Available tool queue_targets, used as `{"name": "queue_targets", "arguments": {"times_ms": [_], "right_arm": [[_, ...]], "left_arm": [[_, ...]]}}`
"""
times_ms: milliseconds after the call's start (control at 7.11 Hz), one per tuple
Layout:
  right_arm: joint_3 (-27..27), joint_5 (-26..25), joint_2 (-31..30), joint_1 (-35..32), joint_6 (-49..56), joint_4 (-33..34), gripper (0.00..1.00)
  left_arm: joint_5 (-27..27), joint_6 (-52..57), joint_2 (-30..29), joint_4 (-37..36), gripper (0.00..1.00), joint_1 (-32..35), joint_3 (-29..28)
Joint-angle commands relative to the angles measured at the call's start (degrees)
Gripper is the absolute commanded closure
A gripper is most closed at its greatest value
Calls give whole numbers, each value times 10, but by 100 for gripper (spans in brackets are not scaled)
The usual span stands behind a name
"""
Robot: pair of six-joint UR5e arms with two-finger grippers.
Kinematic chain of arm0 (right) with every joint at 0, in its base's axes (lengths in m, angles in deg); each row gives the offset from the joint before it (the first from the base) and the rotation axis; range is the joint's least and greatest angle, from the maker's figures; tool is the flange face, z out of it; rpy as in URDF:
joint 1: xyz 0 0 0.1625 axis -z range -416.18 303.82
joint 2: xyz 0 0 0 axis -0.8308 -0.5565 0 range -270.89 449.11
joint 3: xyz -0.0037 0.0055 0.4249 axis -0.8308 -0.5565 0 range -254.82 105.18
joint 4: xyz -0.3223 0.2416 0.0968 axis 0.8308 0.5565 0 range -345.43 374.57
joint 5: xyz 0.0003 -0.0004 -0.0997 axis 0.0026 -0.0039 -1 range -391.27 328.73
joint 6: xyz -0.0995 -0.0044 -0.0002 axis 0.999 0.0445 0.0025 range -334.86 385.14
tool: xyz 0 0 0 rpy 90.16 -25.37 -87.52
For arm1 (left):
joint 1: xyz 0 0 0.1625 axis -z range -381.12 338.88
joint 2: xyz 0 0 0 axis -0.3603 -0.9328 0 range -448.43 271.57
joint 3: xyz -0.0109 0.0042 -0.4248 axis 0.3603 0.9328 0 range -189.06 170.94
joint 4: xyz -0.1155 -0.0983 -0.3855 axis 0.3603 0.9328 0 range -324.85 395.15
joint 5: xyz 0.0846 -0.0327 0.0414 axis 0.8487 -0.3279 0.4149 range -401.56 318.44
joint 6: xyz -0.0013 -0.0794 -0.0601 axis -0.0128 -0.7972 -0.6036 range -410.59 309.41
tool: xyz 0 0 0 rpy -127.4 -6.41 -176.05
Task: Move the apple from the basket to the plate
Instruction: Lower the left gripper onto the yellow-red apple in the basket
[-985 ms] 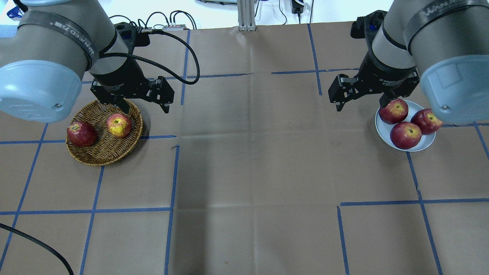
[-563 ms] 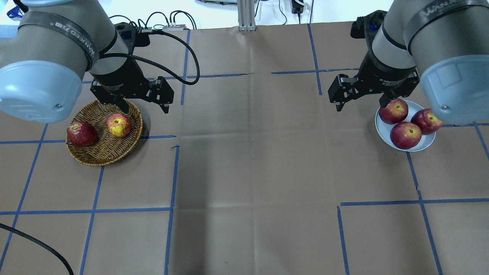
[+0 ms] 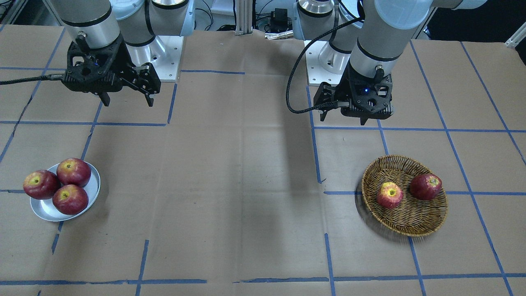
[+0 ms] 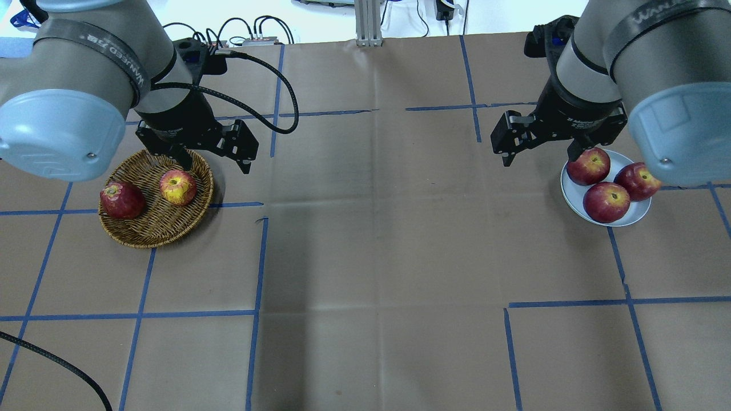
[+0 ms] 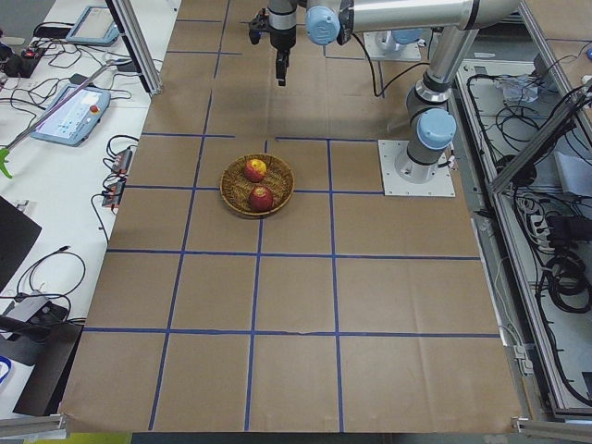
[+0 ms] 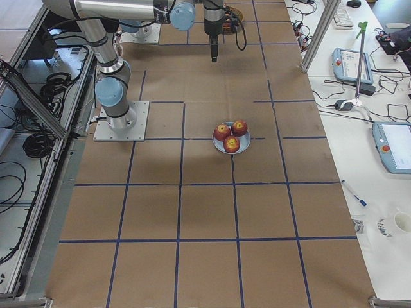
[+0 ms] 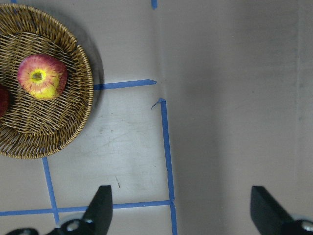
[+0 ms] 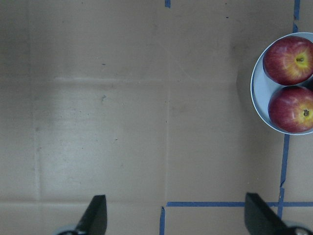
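The apple [image 4: 177, 187] with the broad yellow patch lies in the wicker basket [image 4: 154, 234] on the left, beside a darker red apple [image 4: 121, 200]. It also shows in the front view [image 3: 389, 195] and the left wrist view [image 7: 42, 77]. My left gripper [image 4: 216, 164] hovers open and empty over the basket's far right rim, apart from the apple. The metal plate [image 4: 634, 217] on the right holds three deep-red apples. My right gripper [image 4: 539, 160] hovers open and empty just left of the plate's far edge.
Brown paper with blue tape lines covers the table between basket and plate. A black cable [image 4: 268, 74] loops from the left wrist. The arm bases [image 3: 164, 53] stand at the back edge. The plate [image 8: 259, 93] has bare room on its left side.
The left arm has shifted slightly but its gripper has barely moved. The right arm and all apples have not moved.
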Motion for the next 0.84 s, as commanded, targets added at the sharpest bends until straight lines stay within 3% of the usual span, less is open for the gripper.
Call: {"name": "queue_targets", "arguments": {"times_ms": [0, 281, 704], "right_arm": [[0, 0, 0, 0, 0, 0, 0], [0, 0, 0, 0, 0, 0, 0], [0, 0, 0, 0, 0, 0, 0]], "left_arm": [[-7, 149, -4, -8, 1, -65, 41], [-6, 197, -23, -35, 1, -128, 67], [1, 216, -131, -182, 2, -147, 66]]}}
